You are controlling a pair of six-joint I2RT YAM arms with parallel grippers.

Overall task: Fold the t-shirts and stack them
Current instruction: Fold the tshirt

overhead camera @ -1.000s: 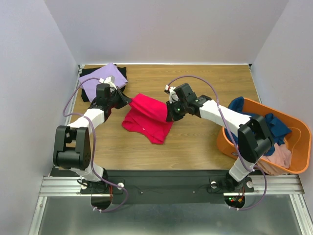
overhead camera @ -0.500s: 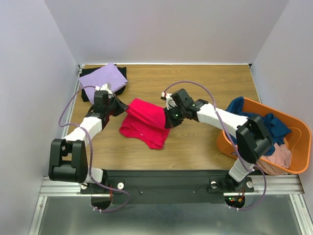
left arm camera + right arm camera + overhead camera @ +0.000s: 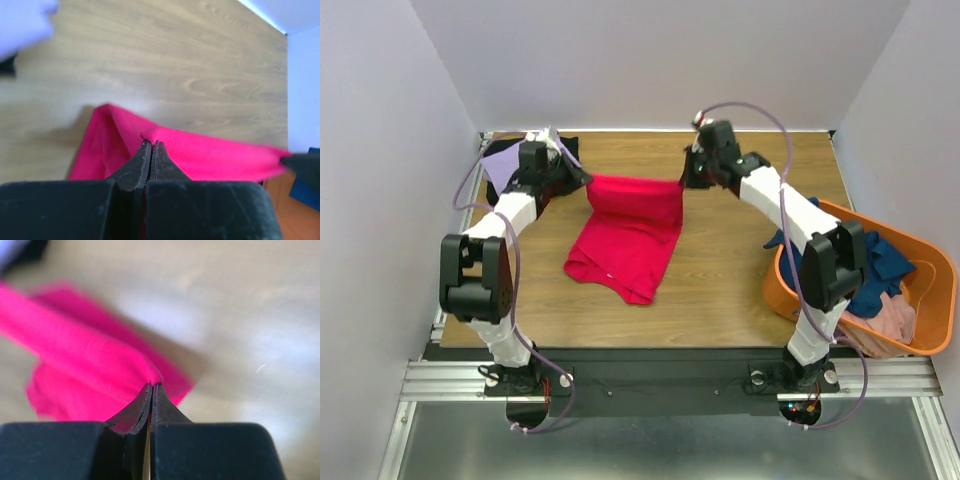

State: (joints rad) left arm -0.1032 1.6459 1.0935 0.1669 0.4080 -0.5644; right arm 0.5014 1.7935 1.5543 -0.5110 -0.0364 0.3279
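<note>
Pink t-shirt (image 3: 630,225) between lavender shirt (image 3: 500,160), tub (image 3: 780,290)

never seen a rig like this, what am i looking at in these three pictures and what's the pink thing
These are two robot arms bolted at the near edge of a wooden table. The wide picture looks down from above and behind them. The other two come from a small camera on each wrist, so the black fingers at the bottom are that arm's own.

The left gripper and right gripper are each shut on one end of a crimson-pink t-shirt, holding its far edge stretched between them while the rest lies on the table.

A lavender shirt sits in the far left corner. On the right, an orange tub holds more clothes: navy blue and dusty pink.
</note>
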